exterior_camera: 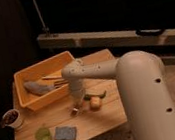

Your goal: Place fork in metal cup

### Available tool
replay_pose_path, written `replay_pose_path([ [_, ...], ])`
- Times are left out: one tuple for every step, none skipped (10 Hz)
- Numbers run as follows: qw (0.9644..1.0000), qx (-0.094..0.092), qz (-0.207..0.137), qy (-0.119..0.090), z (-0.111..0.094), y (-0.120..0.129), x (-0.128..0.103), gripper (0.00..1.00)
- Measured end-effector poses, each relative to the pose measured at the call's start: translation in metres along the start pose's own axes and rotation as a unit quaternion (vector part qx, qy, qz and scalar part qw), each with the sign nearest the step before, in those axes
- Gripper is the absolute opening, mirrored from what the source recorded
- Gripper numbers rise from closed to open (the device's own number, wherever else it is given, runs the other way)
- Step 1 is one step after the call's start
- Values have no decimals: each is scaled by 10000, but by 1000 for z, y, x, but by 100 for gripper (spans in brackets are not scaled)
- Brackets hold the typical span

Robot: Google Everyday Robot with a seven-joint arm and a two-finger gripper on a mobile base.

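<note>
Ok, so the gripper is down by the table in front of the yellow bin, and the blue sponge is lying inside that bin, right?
Not quite. The blue sponge is not in the yellow bin; it lies on the table beside the green cup, as the camera view shows. The gripper is indeed low over the table in front of the bin.

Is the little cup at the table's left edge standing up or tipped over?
Upright: the cup shows its round rim facing up, dark inside. The gripper hangs low over the table, near the yellow bin.
</note>
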Motion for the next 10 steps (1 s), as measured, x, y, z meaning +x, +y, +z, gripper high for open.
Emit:
replay_pose_path([
  [10000,22,-15,-7,-5,-1,-2,0],
  [10000,21,-48,-22,-5,-3,-5,0],
  [10000,27,-71,-31,-5,-4,-7,0],
  [9999,66,-76,-33,-9,-5,-7,0],
  [9999,112,-82,-8,-19,-5,-7,0],
  [9998,151,-110,25,-34,-6,-10,0],
  [9997,219,-125,43,-52,-7,-12,0],
  [9994,326,-116,19,-75,-4,-13,0],
  [9989,460,-109,-22,-100,-2,-14,0],
  [9984,556,-93,-55,-119,2,-14,0],
])
